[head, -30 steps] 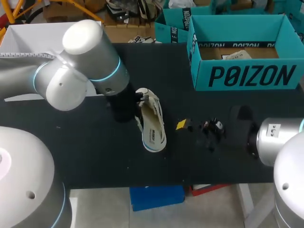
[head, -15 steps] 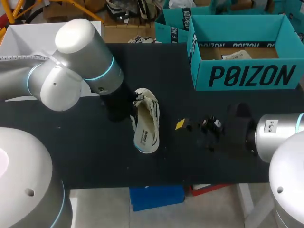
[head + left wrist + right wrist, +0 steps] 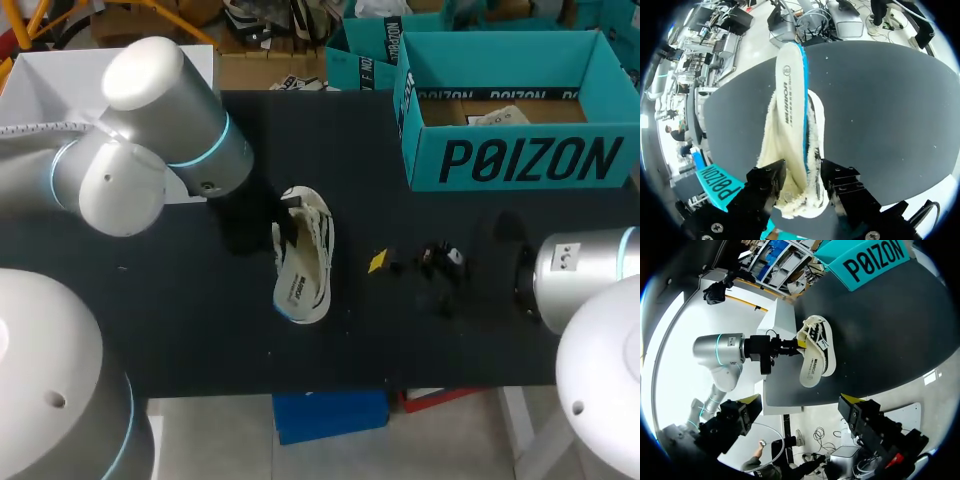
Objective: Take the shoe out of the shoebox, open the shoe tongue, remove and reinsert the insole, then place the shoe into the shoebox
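The white shoe [image 3: 302,255] stands on its sole in the middle of the black tabletop [image 3: 180,320]. The left tool [image 3: 802,182] pinches its 12 o'clock end from both sides. Small dark print runs along the shoe's long white face. The blue-green shoebox [image 3: 520,160] sits at 2 o'clock from the shoe and has big black letters on its wall. The right tool [image 3: 801,402] is wide and holds nothing — it waits at 3 o'clock from the shoe.

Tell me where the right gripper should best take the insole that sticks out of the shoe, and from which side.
Probably the free end of the insole, which juts past the shoe away from the left gripper clamping the other end. It is thin and flat, so pinch across its faces. The right gripper is open and beside it, so come from that side.
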Motion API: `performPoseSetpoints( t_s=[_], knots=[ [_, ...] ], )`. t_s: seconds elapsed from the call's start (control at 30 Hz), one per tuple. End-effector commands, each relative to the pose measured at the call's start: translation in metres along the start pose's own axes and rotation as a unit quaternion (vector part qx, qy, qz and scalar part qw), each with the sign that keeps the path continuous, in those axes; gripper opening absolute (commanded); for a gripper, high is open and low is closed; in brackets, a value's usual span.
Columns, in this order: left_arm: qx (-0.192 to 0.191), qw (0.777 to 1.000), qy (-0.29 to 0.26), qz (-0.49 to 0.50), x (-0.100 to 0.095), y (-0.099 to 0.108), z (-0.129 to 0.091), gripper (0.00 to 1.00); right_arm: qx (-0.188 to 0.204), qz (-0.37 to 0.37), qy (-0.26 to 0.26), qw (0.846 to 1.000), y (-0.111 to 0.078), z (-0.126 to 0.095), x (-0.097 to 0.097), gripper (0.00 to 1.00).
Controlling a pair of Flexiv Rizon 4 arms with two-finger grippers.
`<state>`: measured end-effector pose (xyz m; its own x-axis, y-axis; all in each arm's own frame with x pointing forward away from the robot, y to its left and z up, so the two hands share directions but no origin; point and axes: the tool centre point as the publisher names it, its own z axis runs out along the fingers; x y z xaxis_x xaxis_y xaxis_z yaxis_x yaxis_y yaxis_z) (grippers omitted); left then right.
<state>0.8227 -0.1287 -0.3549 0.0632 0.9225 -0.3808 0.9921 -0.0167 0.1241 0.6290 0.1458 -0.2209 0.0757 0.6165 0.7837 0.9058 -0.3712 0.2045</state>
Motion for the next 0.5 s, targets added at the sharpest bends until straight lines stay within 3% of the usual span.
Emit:
performPoseSetpoints(
  t_s=[0.03, 0.2, 0.43, 0.47, 0.5],
  knots=[
    [0.002, 0.999, -0.038, -0.006, -0.003, -0.016, -0.007, 1.0, 0.013, 0.007, 0.092, 0.996, 0.0, 0.0, -0.007, 1.0],
    [0.027, 0.997, -0.07, -0.013, -0.012, -0.042, -0.008, 1.0, 0.013, 0.007, 0.092, 0.996, 0.0, 0.0, -0.007, 1.0],
    [0.047, 0.994, -0.09, -0.038, -0.002, -0.066, 0.003, 0.99, 0.013, 0.007, 0.092, 0.996, 0.0, 0.0, -0.007, 1.0],
    [0.046, 0.993, -0.096, -0.044, -0.001, -0.067, 0.003, 0.89, 0.013, 0.007, 0.092, 0.996, 0.0, 0.0, -0.007, 1.0],
    [0.045, 0.993, -0.101, -0.05, 0.0, -0.067, 0.003, 0.71, 0.013, 0.007, 0.092, 0.996, 0.0, 0.0, -0.007, 1.0]
  ],
)
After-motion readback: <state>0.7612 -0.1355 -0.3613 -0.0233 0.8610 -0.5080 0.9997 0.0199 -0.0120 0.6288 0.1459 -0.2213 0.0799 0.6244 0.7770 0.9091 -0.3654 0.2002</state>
